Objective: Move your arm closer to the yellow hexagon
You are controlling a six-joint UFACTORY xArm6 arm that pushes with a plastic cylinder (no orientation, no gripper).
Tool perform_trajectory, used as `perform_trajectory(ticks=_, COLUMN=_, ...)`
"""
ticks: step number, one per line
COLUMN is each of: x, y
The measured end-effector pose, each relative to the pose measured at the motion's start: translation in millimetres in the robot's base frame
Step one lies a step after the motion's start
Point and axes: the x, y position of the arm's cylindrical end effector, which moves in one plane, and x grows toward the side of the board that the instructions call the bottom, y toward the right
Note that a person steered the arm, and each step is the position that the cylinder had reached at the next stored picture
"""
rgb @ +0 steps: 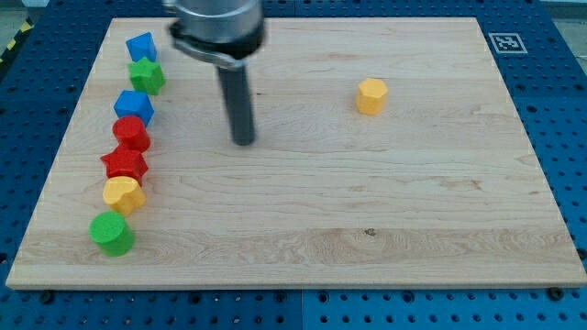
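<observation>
The yellow hexagon (371,95) sits alone on the wooden board (367,202), right of centre near the view's top. My tip (243,142) touches the board well to the left of it and slightly lower, with bare wood between them. The dark rod rises from the tip toward the view's top.
A column of blocks runs down the board's left side: a blue block (141,46), a green block (147,75), a blue block (134,105), a red block (131,133), a red star (124,164), a yellow block (123,194), a green block (112,233). A marker tag (505,42) lies top right.
</observation>
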Motion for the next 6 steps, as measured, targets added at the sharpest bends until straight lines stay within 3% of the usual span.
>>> perform_trajectory(ticks=2, x=14.1, y=157.8)
perform_trajectory(ticks=3, x=8.9, y=188.5)
perform_trajectory(ticks=6, x=-60.7, y=149.7)
